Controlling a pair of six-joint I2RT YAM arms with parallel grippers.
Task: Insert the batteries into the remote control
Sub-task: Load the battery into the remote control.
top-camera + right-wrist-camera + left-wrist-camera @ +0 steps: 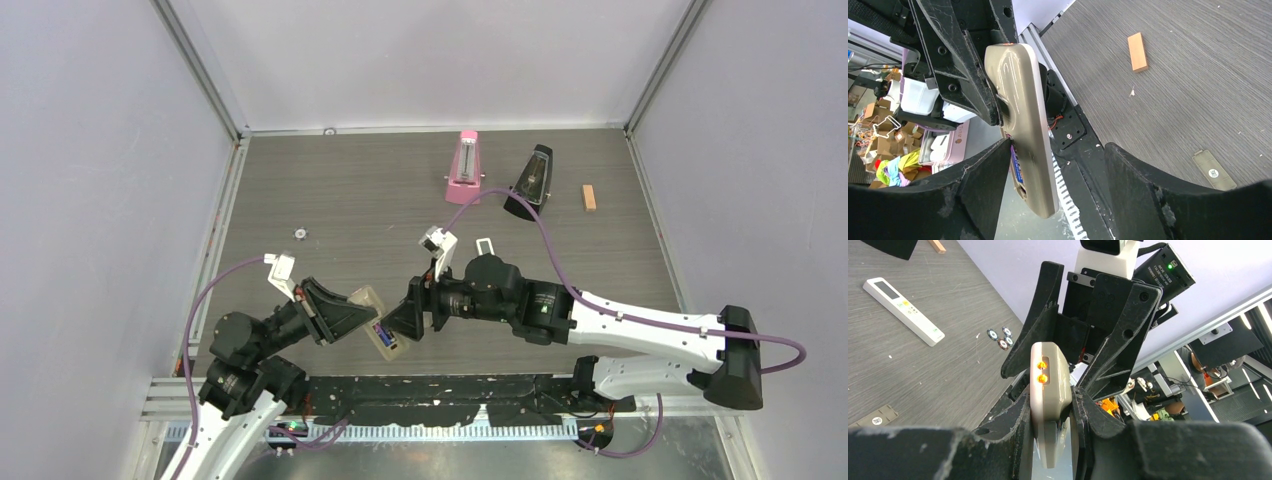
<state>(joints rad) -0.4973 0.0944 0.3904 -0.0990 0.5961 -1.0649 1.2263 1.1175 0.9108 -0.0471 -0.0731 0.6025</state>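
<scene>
While your left gripper (pixel 1051 395) clamps the remote control (pixel 1023 110) steady, lower centre, your right gripper (pixel 405 320) stands open, apparently seating a battery (pixel 1015 162).

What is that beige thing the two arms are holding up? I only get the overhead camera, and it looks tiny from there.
Observer: It is the remote control, back side out. The right wrist view shows its compartment open, with a bluish-purple battery inside.
Visitor: Are both claws squeezing it?
Observer: Only the left gripper clamps it. The right gripper is open, with one finger right beside the battery.
Visitor: Where is its lid?
Observer: A grey battery cover lies flat on the table. Both wrist views catch it, but your overhead view does not show it.
</scene>
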